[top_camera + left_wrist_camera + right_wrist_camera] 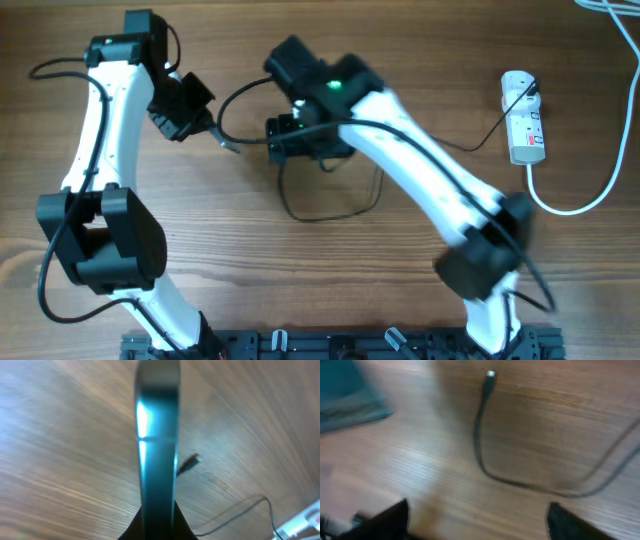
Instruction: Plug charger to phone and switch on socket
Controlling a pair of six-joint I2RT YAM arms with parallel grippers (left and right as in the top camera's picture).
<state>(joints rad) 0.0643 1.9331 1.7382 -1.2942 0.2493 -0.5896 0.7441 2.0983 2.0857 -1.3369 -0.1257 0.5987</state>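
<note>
My left gripper (190, 110) is shut on the phone (157, 450), which it holds edge-on above the table, its cyan edge shining. The phone's blurred teal shape also shows in the right wrist view (345, 395). In the overhead view the gripper mostly hides it. The charger cable (330, 212) loops on the table, and its metal-tipped connector (229, 146) lies free beneath the right gripper; the connector also shows in both wrist views (189, 462) (490, 375). My right gripper (275, 140) (480, 520) is open and empty, above the connector. The white socket (524, 118) lies at the far right with the white plug (531, 93) in it.
The socket's thick white cord (600, 195) curves along the right edge of the table. A corner of the socket shows in the left wrist view (305, 522). A black rail (340, 345) runs along the front edge between the arm bases.
</note>
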